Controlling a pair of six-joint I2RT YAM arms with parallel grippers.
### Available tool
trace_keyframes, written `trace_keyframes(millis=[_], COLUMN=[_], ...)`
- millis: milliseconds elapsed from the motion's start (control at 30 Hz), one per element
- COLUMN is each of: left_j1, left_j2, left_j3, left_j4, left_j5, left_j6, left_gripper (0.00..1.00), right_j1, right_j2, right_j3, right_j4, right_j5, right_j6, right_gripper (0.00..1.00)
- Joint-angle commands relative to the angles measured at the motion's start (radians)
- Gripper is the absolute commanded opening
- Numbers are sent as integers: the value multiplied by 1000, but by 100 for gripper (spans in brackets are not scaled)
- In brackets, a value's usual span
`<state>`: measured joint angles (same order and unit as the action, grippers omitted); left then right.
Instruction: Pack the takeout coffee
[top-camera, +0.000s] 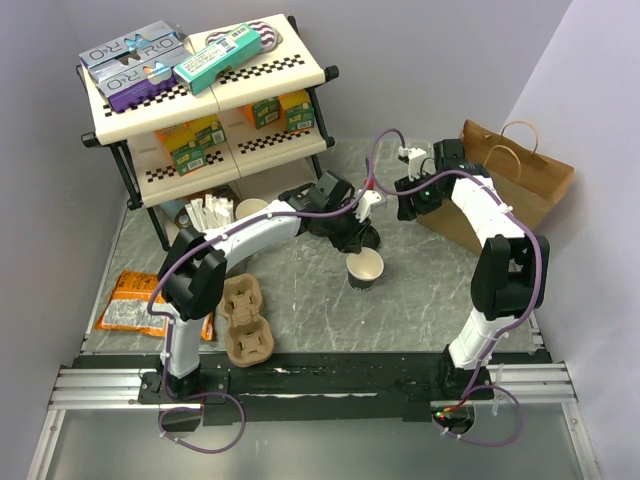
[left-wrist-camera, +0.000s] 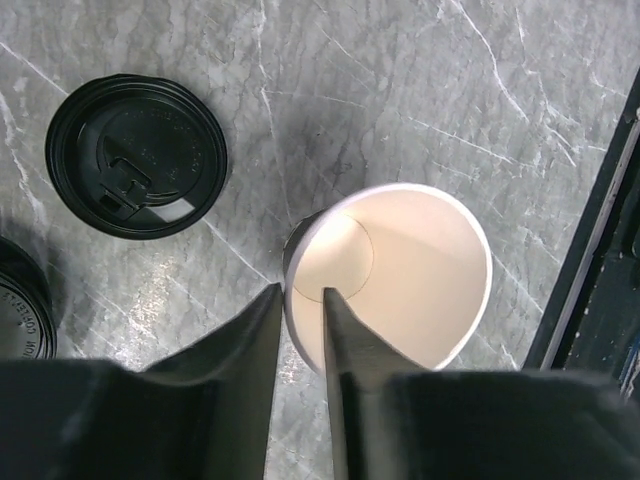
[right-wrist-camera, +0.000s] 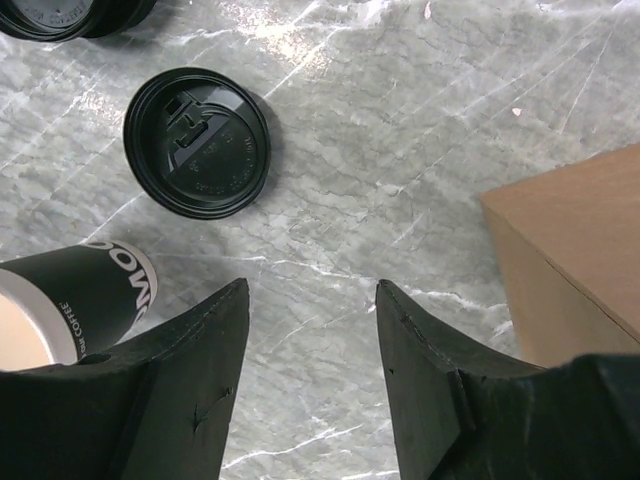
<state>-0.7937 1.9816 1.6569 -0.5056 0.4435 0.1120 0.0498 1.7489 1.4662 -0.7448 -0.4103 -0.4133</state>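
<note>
The takeout coffee cup (top-camera: 365, 268) stands lidless on the marble table, dark outside with white lettering (right-wrist-camera: 95, 295) and cream inside (left-wrist-camera: 420, 270). My left gripper (left-wrist-camera: 302, 293) straddles its near rim, one finger inside and one outside, closing on the wall. In the top view the left gripper (top-camera: 356, 252) sits just behind the cup. A round black lid (left-wrist-camera: 137, 157) lies flat beside the cup, also showing in the right wrist view as the lid (right-wrist-camera: 197, 142). My right gripper (right-wrist-camera: 312, 290) hangs open and empty over bare table, between cup and bag.
A brown paper bag (top-camera: 500, 185) stands at the right; its corner (right-wrist-camera: 570, 260) is close to my right fingers. More black lids (left-wrist-camera: 20, 300) sit left of the cup. The pulp cup carrier (top-camera: 245, 320), a snack bag (top-camera: 130, 300) and a stocked shelf (top-camera: 200, 90) occupy the left.
</note>
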Motion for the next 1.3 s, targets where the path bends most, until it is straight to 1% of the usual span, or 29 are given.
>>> trace_keyframes(millis=[0,33,100,133,233,333,367,400,433,467,500,533,633,700,800,833,900,1000,1100,1133,1167,1233,1267], left_j1=[-29,-30,-29,-26,-10,1,2,4,5,5,5,5,5,5,5,5,5,5,5,5,5,7,10], left_j2=[5,0,-15,-23,-52,-89,-101,-104,-106,-106,-104,-101,-86,-67,-47,-46,-40,-30,-20,-20,-26,-47,-55], left_j3=[9,7,-8,-14,-58,-94,-98,-100,-100,-97,-95,-85,-63,-51,-29,-28,-25,-13,3,6,4,-3,-5], left_j4=[-25,-31,-36,-39,-45,-37,-33,-27,-28,-28,-27,-25,-27,-33,-47,-51,-57,-71,-85,-89,-90,-97,-112], left_j5=[18,17,11,11,14,-2,-3,-6,-14,-9,-3,1,30,52,81,87,109,130,138,135,129,110,104], left_j6=[46,49,58,60,58,55,46,40,34,22,21,17,5,8,18,21,26,46,61,66,67,86,97], left_gripper=[22,16,12,8,1,1,2,7,24,28,30,36,44,45,39,33,29,19,11,5,2,1,1], right_j1=[7,7,9,7,8,9,9,9,7,8,9,9,9,8,7,8,5,7,5,7,5,7,7], right_j2=[-61,-60,-55,-49,-34,-22,-20,-14,-11,-9,-9,-8,-11,-17,-32,-34,-42,-43,-39,-35,-35,-31,-28], right_j3=[5,5,-1,-1,0,3,5,8,9,11,14,14,17,13,-4,-7,-20,-30,-30,-29,-29,-27,-23], right_j4=[-2,-1,5,7,13,24,25,27,28,28,28,28,25,25,27,27,28,33,38,39,41,45,44], right_j5=[-30,-35,-41,-42,-56,-61,-61,-61,-62,-64,-67,-67,-67,-61,-58,-56,-55,-55,-62,-68,-80,-96,-134], right_j6=[22,21,16,15,5,-4,-8,-9,-10,-9,-7,-7,-7,-9,-16,-19,-21,-24,-27,-30,-35,-53,-62], right_gripper=[61,61,61,61,61,61,61,61,61,61,61,61,61,61,61,62,62,62,62,62,62,62,63])
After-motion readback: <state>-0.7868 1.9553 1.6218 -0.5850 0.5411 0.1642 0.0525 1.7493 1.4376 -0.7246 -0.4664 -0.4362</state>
